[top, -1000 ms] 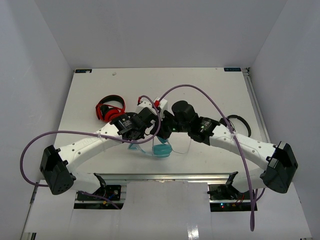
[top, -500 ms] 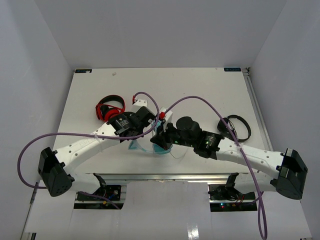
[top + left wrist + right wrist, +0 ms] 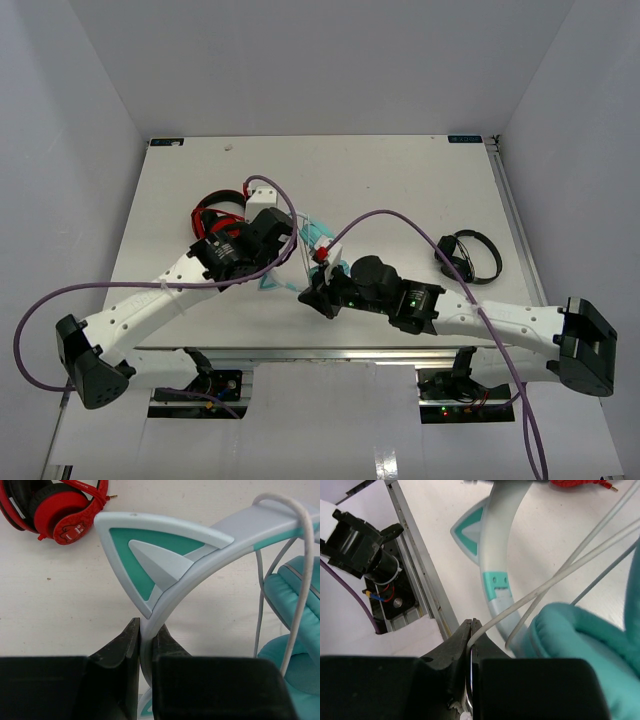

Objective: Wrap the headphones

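Between the left fingers [image 3: 120, 655] sits the headphones band [image 3: 235, 530]; right fingers [image 3: 451, 655] pinch its cord [image 3: 492, 622].

Bright, even light, soft shadows; the headphones [image 3: 580, 645] seem slightly soft-focused close to the right wrist lens.

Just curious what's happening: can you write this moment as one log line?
left gripper: shut on headphones band | right gripper: shut on white cord | white cord: draped over band

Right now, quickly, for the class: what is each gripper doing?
Left gripper: closed on the headphone band.
Right gripper: closed on the cord.
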